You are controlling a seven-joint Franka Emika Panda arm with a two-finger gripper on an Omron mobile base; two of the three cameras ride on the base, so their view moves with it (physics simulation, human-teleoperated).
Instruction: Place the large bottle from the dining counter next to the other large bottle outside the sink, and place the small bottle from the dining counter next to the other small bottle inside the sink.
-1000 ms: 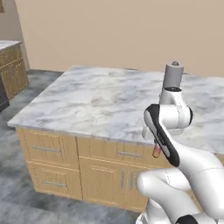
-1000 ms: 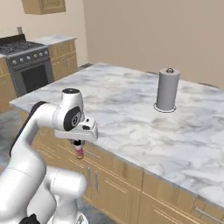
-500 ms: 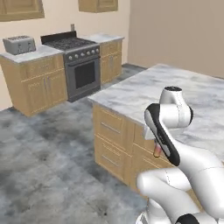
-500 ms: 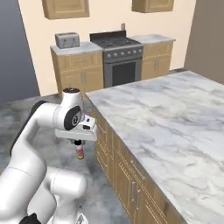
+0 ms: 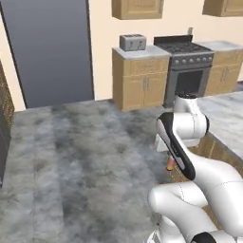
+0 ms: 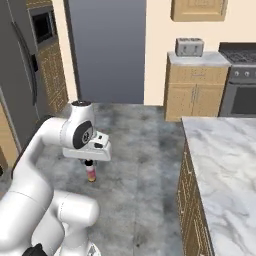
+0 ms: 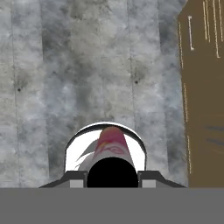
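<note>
With the claw [image 6: 90,165] pinched on the small bottle [image 6: 91,172], which hangs cap-up over the grey floor [image 6: 135,150] beside the dining counter [image 6: 225,165], this looks like the carry step. Next move, as I judge it: reach the sink and set it by the other small bottle inside.

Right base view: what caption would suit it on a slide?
White arm's gripper carries the small bottle above the grey kitchen floor, beside the dining counter.
</note>
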